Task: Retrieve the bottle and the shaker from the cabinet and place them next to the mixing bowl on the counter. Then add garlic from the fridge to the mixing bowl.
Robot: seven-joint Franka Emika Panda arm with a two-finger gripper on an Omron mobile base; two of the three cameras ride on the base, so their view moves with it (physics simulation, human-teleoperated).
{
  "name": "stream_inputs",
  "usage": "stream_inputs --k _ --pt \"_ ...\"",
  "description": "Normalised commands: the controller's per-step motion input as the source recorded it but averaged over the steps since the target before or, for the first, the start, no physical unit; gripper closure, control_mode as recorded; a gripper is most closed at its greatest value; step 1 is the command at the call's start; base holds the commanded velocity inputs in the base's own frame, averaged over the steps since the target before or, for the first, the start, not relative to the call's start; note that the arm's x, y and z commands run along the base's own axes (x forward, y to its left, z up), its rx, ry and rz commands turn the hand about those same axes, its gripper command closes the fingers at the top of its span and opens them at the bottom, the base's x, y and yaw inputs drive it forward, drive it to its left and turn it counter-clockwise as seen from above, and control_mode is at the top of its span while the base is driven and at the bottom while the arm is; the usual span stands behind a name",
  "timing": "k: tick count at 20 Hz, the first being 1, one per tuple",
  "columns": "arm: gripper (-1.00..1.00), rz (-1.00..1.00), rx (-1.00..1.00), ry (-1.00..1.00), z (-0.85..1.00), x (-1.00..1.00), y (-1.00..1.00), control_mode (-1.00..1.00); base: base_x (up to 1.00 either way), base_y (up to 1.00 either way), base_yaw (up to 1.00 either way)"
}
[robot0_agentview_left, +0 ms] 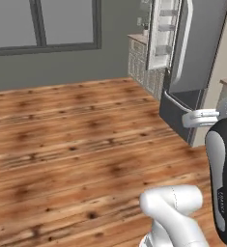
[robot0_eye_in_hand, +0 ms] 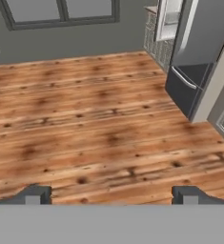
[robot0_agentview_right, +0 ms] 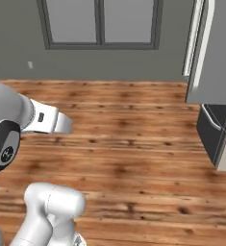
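Here, in the left base view, the tall grey fridge with its long curved pale handle stands at the upper right, its door swung open so the white interior shelves and door bins face the room; a wide knotty wooden plank floor spreads out from its foot toward a dark-framed window in the grey wall. In the right base view, the fridge sits at the right edge, the window left of it. In the hand view, the two-finger gripper hangs above the floor, short of the fridge, its dark fingertips spread wide apart, holding nothing.
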Motion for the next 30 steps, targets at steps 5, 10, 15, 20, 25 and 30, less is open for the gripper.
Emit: stream_inputs --k 5,10,15,20,25,30 --pt "-1.0 0.0 0.0 0.0 0.0 0.0 0.0 1.0 1.0 0.63 -0.31" --pt "-1.0 0.0 0.0 0.0 0.0 0.0 0.0 1.0 1.0 0.62 -0.32" --pt "-1.0 0.0 0.0 0.0 0.0 0.0 0.0 1.0 1.0 0.63 -0.33" --pt "-1.0 0.0 0.0 0.0 0.0 0.0 0.0 1.0 1.0 0.64 -0.35" --pt "-1.0 0.0 0.0 0.0 0.0 0.0 0.0 1.0 1.0 0.65 -0.36" --pt "-1.0 0.0 0.0 0.0 0.0 0.0 0.0 1.0 1.0 0.62 -0.34"
